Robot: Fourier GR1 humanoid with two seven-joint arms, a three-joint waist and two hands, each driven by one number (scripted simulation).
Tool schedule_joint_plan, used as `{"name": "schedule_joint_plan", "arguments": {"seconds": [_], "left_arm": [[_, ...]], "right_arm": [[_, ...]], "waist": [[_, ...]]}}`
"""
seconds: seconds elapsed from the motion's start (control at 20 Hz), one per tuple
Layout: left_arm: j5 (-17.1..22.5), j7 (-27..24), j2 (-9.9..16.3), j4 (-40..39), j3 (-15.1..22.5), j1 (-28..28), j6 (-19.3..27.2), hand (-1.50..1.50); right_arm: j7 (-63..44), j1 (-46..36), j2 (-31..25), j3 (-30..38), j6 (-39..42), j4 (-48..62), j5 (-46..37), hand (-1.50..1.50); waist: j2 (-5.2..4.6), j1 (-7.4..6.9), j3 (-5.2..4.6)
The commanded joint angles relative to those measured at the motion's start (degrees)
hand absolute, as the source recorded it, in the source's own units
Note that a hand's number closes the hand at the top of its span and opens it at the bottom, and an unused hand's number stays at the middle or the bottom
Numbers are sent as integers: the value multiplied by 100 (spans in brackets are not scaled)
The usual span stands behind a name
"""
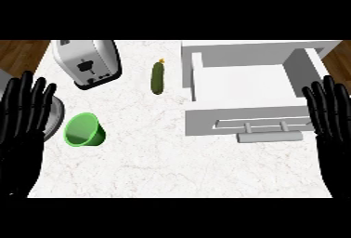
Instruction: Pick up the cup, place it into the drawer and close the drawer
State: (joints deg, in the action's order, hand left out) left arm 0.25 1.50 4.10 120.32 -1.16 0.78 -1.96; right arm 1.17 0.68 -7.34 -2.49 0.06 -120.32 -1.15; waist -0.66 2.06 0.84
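Head view, looking steeply down on a white marbled surface [171, 162]. Left hand [24, 116] at the left edge of the frame, fingers straight and pointing up, holding nothing. Right hand [332, 116] at the right edge, likewise flat with fingers straight, holding nothing, just beside the right end of the drawer front. Green cup [84, 130] in the left part of the frame, standing upright, its mouth seen from above, near the left hand but apart from it. Partly hidden behind the left hand, a grey round object [55, 116], too covered to identify. Silver toaster [87, 62] in the upper left, set at an angle. Green cucumber [158, 77] at upper centre, lying lengthwise up the frame, between toaster and drawer. White drawer [247, 88] in the upper right, pulled open, interior bare; grey bar handle [269, 137] on its front, facing the lower edge of the frame. Brown wooden floor [21, 53] visible in the top corners.
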Motion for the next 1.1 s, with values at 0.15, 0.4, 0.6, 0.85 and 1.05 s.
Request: {"name": "schedule_joint_plan", "arguments": {"seconds": [0.15, 0.4, 0.6, 0.85, 1.05], "left_arm": [[-891, 71, -180, -602, -192, 741, 853, -150], [12, -31, -401, -1073, -298, 578, 1570, -150], [-217, 56, -406, -1680, -453, 1352, 1737, -150], [-99, -62, -313, -1734, -355, 1367, 1834, -150], [110, -332, -282, -1537, -431, 840, 1678, -150]], "right_arm": [[-385, 28, 152, -40, 1, -258, 248, -150], [-574, -135, 246, -145, 242, 168, 748, -150], [-521, -23, 235, -9, 316, 66, 772, -150], [-865, -660, 108, 356, 401, 418, 983, -150], [-476, -357, 288, 200, 358, 401, 703, -150]], "waist": [[63, -168, -84], [55, -196, -88], [67, -183, -84], [66, -204, -84], [69, -208, -84]]}}
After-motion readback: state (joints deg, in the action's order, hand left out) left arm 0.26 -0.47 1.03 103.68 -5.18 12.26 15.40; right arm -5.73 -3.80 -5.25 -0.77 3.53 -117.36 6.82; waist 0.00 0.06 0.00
